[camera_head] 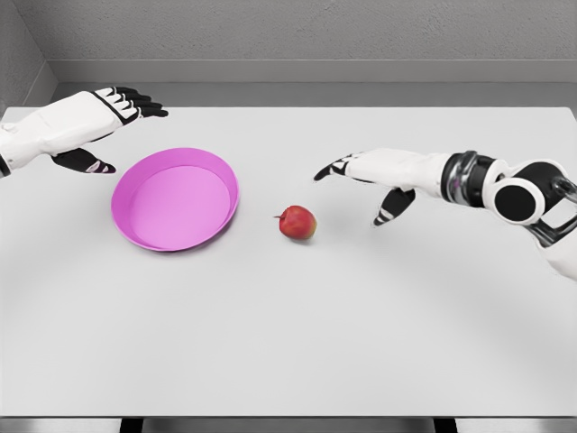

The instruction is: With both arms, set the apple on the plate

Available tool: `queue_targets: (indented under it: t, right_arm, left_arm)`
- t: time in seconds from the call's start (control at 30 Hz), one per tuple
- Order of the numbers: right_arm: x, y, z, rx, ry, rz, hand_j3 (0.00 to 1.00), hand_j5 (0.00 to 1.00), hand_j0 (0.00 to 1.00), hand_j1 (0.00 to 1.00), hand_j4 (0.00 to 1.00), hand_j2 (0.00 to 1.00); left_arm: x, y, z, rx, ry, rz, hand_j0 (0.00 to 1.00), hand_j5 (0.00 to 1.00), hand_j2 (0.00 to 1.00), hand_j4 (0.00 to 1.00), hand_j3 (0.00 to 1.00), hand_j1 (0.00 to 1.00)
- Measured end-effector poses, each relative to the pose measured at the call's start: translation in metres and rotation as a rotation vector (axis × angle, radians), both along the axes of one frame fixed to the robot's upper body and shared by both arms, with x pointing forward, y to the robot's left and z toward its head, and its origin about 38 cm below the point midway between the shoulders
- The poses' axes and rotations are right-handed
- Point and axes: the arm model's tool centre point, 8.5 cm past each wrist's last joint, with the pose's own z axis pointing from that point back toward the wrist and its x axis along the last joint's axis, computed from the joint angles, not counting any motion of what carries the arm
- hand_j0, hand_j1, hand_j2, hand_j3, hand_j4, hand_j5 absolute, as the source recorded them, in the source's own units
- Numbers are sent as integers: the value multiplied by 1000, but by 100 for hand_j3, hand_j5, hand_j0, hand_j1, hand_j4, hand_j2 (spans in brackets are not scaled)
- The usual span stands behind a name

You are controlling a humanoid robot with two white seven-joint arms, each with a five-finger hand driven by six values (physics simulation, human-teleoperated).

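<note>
A small red apple (298,222) lies on the white table, just right of a pink plate (135,224) with a raised rim. My right hand (361,179) hovers to the apple's upper right, a short gap away, fingers spread and holding nothing. At the far left, my left hand (117,122) hangs above the table beyond the plate's upper left edge, fingers extended, thumb below, nothing in it. Neither hand touches the apple or the plate.
The white table (297,343) spans the whole view, with its front edge near the bottom of the picture. A grey wall runs behind the far edge.
</note>
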Motion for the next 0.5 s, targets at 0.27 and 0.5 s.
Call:
queue_targets:
  t: [0.27, 0.5]
  right_arm:
    - [-4, -120, 53, -91, -134, -164, 100, 100, 100, 100, 100, 100]
    - [-7, -132, 70, -90, -179, -163, 100, 100, 100, 100, 100, 100]
  left_arm:
    - [-3, -11, -8, 26, 31, -29, 100, 100, 100, 100, 100, 100]
    - [-5, -99, 16, 96, -21, -247, 100, 100, 100, 100, 100, 100]
